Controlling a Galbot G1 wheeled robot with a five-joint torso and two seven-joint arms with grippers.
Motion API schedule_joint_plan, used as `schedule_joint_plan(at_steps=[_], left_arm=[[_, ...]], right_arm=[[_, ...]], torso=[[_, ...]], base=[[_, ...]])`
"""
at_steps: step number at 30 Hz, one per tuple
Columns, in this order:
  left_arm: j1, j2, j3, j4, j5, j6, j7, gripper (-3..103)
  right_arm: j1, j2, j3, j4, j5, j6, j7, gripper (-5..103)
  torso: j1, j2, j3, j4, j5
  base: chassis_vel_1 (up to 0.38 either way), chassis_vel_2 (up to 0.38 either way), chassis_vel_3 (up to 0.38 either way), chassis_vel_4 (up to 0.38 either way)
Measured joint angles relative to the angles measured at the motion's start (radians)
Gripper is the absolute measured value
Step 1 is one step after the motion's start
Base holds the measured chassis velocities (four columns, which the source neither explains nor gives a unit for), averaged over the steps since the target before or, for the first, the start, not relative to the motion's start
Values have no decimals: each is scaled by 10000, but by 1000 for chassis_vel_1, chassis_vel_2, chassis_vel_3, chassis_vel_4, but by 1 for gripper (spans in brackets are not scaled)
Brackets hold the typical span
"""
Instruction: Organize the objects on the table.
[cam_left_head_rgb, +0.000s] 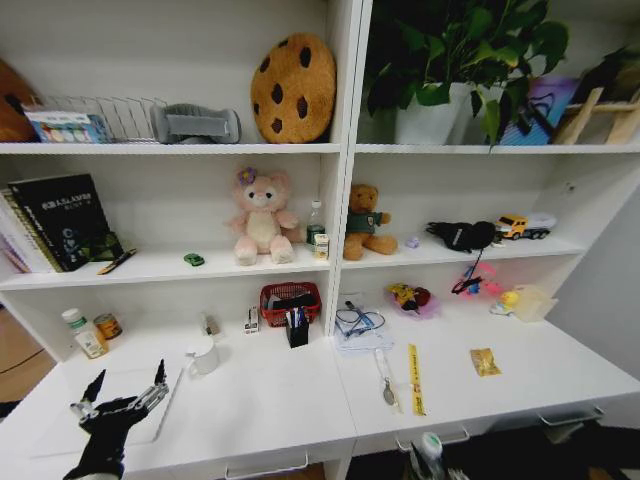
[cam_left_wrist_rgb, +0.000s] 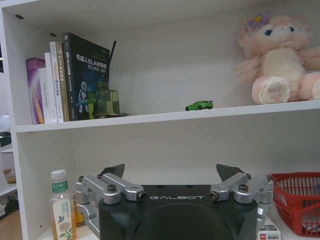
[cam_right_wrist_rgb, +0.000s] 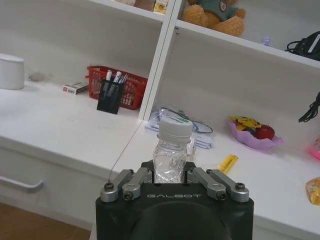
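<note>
White desk (cam_left_head_rgb: 260, 400) fills the frame; right gripper (cam_right_wrist_rgb: 172, 175) clamps a light, slippery bottle (cam_right_wrist_rgb: 172, 150) mid-body; left gripper (cam_left_head_rgb: 118, 395), lower left, is spread.

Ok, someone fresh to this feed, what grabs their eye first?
Probably the right pincer, shut on a clear bottle held low before the table. Next, the open left pincer over the silver laptop, and the big cookie cushion on the top shelf.

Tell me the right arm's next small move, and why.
Probably carry the bottle away from the desk. The right end effector is shut on it before the desk front, while the left end effector hangs open over the laptop.
</note>
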Motion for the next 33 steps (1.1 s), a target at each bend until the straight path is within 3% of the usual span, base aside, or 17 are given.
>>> schedule_joint_plan(at_steps=[4, 8, 12, 14, 17, 19, 20, 21, 22, 29, 33], left_arm=[[0, 0, 0, 0, 0, 0, 0, 100], [0, 0, 0, 0, 0, 0, 0, 100], [0, 0, 1, 0, -1, 0, 0, 100], [0, 0, 1, 0, 0, 0, 0, 100], [0, 0, 0, -2, 0, -2, 0, 100], [0, 0, 2, 0, -1, -1, 0, 100], [0, 0, 2, 0, -1, -1, 0, 100], [-1, 1, 0, -2, 0, -2, 1, 100], [-1, 0, 0, -1, 0, -2, 0, 100], [-1, 0, 0, -1, -1, -2, 0, 100], [0, 0, 0, -1, 0, -2, 0, 100]], right_arm=[[-55, 105, -203, -1392, -554, 954, 388, 25], [866, -34, -245, -3130, -184, 1355, 395, 25], [1737, -200, -250, -4166, -75, 1418, 373, 25], [2973, -204, -324, -5557, -199, 1459, 394, 25], [3666, -222, -473, -6461, -174, 1483, 371, 25], [5286, -46, -680, -8469, -613, 1650, 244, 25], [5286, -46, -680, -8469, -613, 1650, 244, 25], [6134, 50, -776, -9375, -831, 1734, 166, 25], [6819, 94, -852, -10161, -866, 1736, 37, 25], [8565, 250, -973, -12441, -1360, 1867, -394, 25], [9821, 457, -1130, -13892, -1282, 1930, -1044, 25]], torso=[[0, 1, 0, -2, 3], [0, -1, 0, -3, 3], [2, -1, 1, 1, 4], [3, -1, 1, 1, 6], [4, -1, 3, 2, 0], [3, -2, 2, -9, 5], [3, -2, 2, -9, 5], [3, -3, 1, 1, 20], [4, -3, 3, 4, -2], [4, -3, 3, -3, -2], [4, -3, 3, 0, 3]], base=[[0, 0, 0, 0], [0, 0, 0, 0], [0, 0, 0, 0], [0, 0, 0, 0], [0, 0, 0, 0], [0, 0, 0, 0], [0, 0, 0, 0], [0, 0, 0, 0], [0, 0, 0, 0], [0, 0, 0, 0], [0, 0, 0, 0]])
